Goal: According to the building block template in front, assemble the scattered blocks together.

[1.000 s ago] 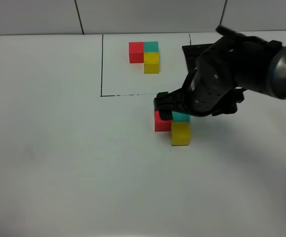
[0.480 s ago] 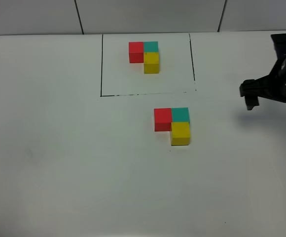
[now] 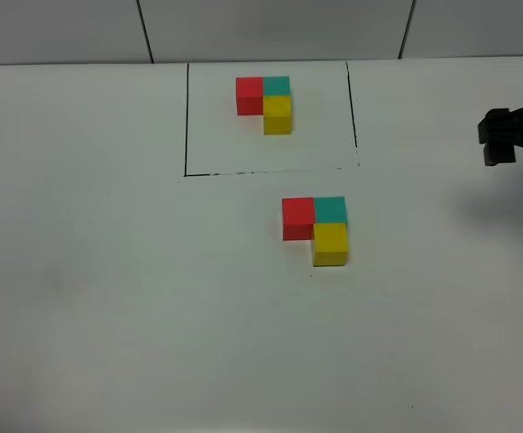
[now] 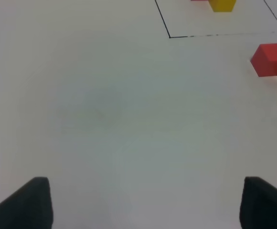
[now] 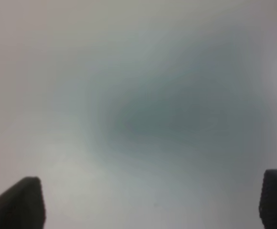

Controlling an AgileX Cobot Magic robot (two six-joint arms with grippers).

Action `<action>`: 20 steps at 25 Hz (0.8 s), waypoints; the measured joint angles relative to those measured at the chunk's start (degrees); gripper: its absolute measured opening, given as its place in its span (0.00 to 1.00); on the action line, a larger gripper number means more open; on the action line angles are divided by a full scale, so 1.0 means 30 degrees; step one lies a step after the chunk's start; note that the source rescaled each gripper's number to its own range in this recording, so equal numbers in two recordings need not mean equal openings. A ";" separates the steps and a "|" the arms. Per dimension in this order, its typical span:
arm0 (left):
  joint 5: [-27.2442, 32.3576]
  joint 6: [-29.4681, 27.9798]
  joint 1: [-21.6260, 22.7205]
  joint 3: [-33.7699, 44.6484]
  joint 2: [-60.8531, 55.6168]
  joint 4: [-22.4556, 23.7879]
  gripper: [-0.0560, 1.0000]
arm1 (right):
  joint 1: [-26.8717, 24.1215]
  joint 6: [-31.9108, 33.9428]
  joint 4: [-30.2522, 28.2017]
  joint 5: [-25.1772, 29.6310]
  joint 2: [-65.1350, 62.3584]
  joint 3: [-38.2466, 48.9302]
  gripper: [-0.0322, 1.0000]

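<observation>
The template trio, with its red cube (image 3: pixel 249 95), teal cube (image 3: pixel 277 86) and yellow cube (image 3: pixel 277 115), sits inside the black drawn rectangle (image 3: pixel 187 117) at the back. The loose red block (image 3: pixel 298 217), teal block (image 3: pixel 330 209) and yellow block (image 3: pixel 330 244) stand touching in the same L shape on the white table. The red block also shows in the left wrist view (image 4: pixel 270 59). My right gripper (image 3: pixel 496 137) is at the far right edge, away from the blocks; its wrist view (image 5: pixel 150 200) shows wide-apart fingertips with nothing between. My left gripper (image 4: pixel 145 202) is open and empty over bare table.
The white table (image 3: pixel 117 289) stretches wide to the left and front of the blocks. A tiled wall (image 3: pixel 270 27) runs along the back edge.
My right arm has pulled back from over the assembled blocks to the far right edge. The three blocks stay joined where they were.
</observation>
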 joint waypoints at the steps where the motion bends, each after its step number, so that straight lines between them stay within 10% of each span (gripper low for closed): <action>1: 0.0000 0.0000 0.0000 0.0000 0.0000 0.0000 0.71 | 0.0000 0.0000 0.0000 -0.0200 -0.0685 0.0439 0.85; 8: 0.0000 0.0000 0.0000 0.0000 0.0000 0.0000 0.71 | 0.0000 0.0000 0.0148 -0.1621 -0.6652 0.3952 0.85; 20: 0.0000 0.0000 0.0000 0.0000 0.0000 0.0000 0.71 | 0.0000 0.0000 0.0442 0.1117 -1.7717 0.9059 0.84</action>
